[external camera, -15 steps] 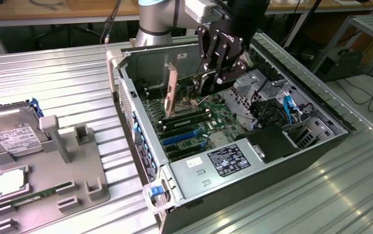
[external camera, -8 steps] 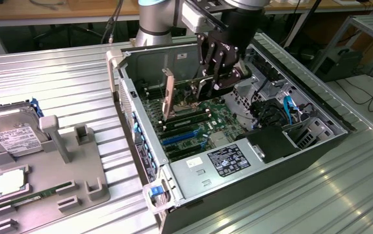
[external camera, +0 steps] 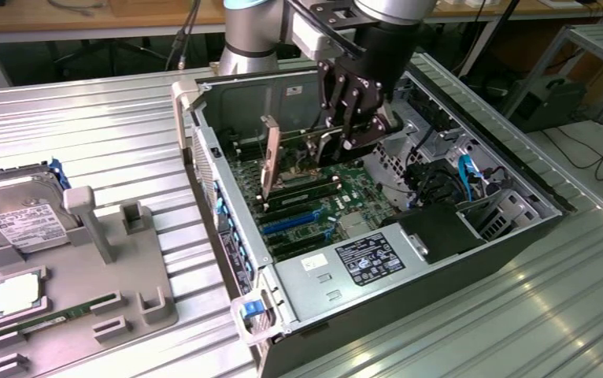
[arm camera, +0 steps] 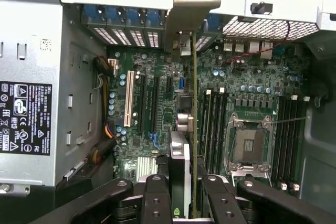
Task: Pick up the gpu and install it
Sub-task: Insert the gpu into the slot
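Open computer case [external camera: 407,315] lying on the ribbed metal table [external camera: 102,134], power supply [external camera: 370,260] label facing up, processor socket [arm camera: 249,145] bare on the green motherboard [arm camera: 168,103]. Over at the exterior view's left, a grey holder [external camera: 123,276] carries a hard drive [external camera: 18,220] and a green memory stick [external camera: 55,319].

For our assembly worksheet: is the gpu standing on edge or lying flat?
On edge: the gpu stands upright over the motherboard, held by the gripper.

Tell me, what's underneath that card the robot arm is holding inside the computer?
Under the gpu, held by the gripper, lies the green motherboard with its expansion slots. The gpu's own edge covers the strip of board directly beneath it.
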You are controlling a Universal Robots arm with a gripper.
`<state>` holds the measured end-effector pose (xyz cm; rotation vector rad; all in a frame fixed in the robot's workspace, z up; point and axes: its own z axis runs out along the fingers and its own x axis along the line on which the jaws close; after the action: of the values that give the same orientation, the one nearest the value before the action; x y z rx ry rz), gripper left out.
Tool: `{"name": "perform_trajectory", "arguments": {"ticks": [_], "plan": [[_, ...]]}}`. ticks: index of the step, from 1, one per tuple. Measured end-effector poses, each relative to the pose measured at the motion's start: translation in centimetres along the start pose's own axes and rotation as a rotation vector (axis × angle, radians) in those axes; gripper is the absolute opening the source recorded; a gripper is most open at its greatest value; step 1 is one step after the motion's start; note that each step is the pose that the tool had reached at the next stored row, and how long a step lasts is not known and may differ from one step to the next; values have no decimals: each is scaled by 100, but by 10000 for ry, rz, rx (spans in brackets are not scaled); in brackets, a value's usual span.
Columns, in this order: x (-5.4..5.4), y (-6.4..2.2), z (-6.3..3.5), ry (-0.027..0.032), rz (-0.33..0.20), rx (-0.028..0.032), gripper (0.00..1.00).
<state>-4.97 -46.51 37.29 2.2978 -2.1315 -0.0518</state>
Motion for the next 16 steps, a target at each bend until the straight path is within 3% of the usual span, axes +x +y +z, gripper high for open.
{"name": "perform_trajectory", "arguments": {"ticks": [16], "plan": [[2, -3, 126, -15, -62, -2, 28]]}}
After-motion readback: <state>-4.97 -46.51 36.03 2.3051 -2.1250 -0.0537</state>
